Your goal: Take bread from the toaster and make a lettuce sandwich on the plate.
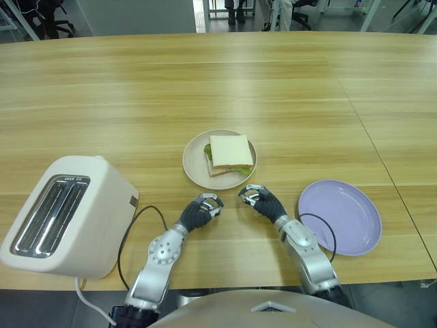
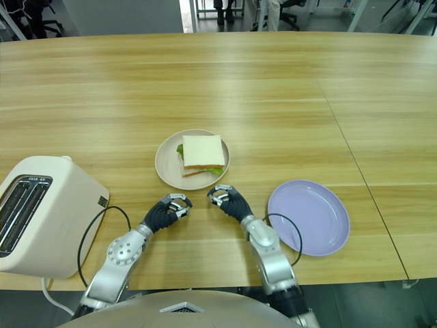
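Left hand [image 1: 203,208] and right hand [image 1: 259,199] are noted low at frame centre, fingers curled inward with nothing held, just short of the near rim of the beige plate [image 1: 193,171]. On that plate, at mid-frame, the sandwich [image 1: 230,152] is found assembled, with lettuce [image 1: 207,149] showing at its left and near edges. It is judged light, soft and easily crushed or slid apart, and best taken by opposite crust edges. The toaster [image 1: 68,215], lower left, appears empty, though its slots are viewed obliquely.
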